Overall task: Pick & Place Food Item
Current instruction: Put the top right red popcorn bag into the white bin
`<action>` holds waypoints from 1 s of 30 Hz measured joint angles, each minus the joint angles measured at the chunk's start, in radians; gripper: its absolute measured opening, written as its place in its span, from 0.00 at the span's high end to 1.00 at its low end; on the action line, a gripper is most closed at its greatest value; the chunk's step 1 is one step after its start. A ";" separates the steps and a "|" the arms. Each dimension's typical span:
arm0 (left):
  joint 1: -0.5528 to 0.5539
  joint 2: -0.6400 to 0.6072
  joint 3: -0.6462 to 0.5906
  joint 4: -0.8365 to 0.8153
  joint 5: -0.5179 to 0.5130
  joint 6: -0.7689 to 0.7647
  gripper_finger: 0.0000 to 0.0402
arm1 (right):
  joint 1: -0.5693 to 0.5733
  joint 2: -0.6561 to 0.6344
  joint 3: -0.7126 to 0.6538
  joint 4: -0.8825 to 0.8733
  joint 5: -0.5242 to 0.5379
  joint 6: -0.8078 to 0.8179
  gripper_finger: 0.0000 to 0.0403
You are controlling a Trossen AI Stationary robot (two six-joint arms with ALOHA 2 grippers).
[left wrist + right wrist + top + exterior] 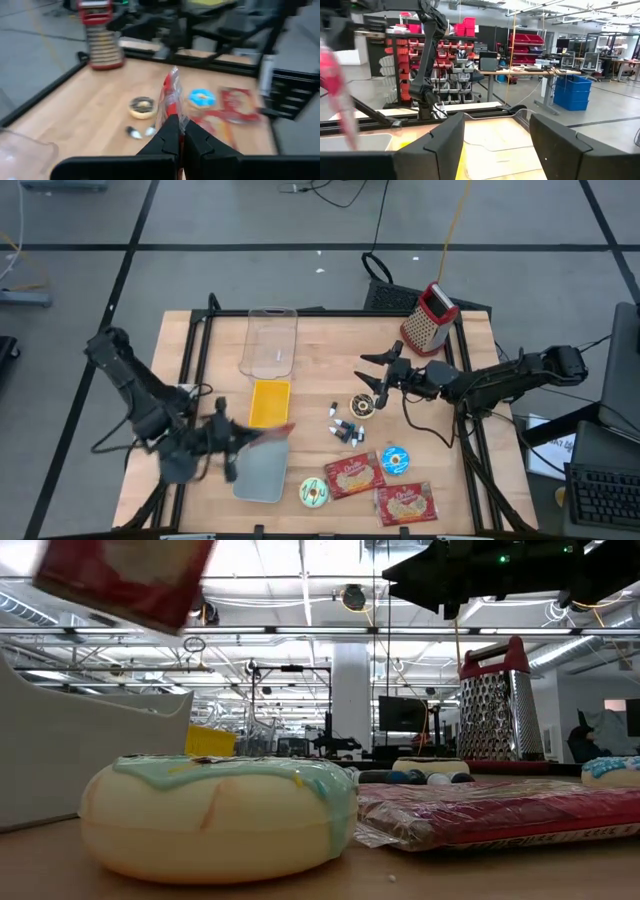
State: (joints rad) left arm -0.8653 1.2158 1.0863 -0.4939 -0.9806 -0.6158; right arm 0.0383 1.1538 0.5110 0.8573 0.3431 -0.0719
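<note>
My left gripper (236, 442) is shut on a red snack packet (272, 434), which hangs in the air over the far end of a grey tray (262, 472). The same packet shows high up in the low view (130, 578) and edge-on in the left wrist view (170, 95). My right gripper (375, 376) stands open above the table, just beyond a chocolate donut (362, 405), with nothing between its fingers (497, 142). Two more red packets (352, 475) (405, 503) lie flat on the table. My left gripper pinches the red packet's near end (173, 116) between its two shut fingers. The fingers come roughly level from the table's left side. The packet sticks out past the fingertips toward the table's right, turned on edge and lifted clear of the tray and table.
A yellow box (270, 402) and a clear container (270, 340) stand behind the tray. A green donut (314, 493), a blue donut (394, 460) and small bottles (345, 428) lie mid-table. A red-topped grater (432, 315) stands at the far right.
</note>
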 joint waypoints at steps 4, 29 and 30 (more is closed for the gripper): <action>-0.081 0.051 -0.028 -0.007 -0.044 -0.098 1.00 | 0.000 0.000 0.000 0.000 0.000 0.000 0.48; -0.184 0.173 -0.162 0.208 -0.023 -0.463 1.00 | 0.000 0.000 0.000 0.000 0.000 0.000 0.48; -0.188 0.173 -0.162 0.207 -0.018 -0.481 1.00 | 0.000 0.000 0.000 0.000 0.000 0.000 0.48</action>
State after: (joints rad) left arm -1.0533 1.3884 0.9245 -0.2865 -0.9981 -1.0964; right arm 0.0383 1.1538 0.5106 0.8570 0.3428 -0.0719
